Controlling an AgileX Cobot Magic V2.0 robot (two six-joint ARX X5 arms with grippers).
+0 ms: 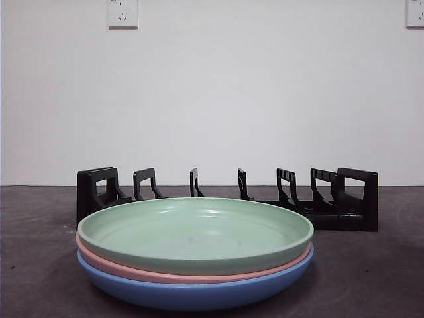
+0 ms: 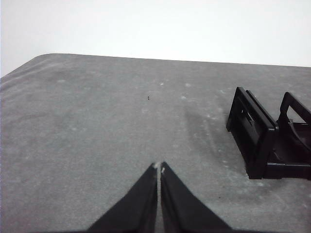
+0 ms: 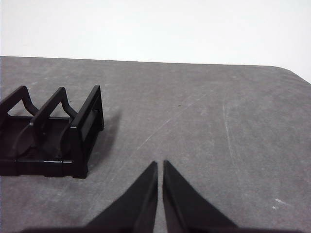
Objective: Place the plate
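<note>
Three plates are stacked near the front of the table: a green plate (image 1: 195, 232) on top, a pink plate (image 1: 165, 273) under it and a blue plate (image 1: 192, 293) at the bottom. Behind the stack stands a black slotted plate rack (image 1: 344, 199), with nothing in its slots. One end of the rack (image 2: 265, 138) shows in the left wrist view, the other end (image 3: 58, 136) in the right wrist view. My left gripper (image 2: 159, 168) is shut over bare table, apart from the rack. My right gripper (image 3: 160, 164) is shut too, holding nothing. Neither arm shows in the front view.
The grey table (image 1: 371, 278) meets a white wall with a socket (image 1: 122, 13) high up. Rounded table corners (image 2: 43, 57) lie beyond each gripper.
</note>
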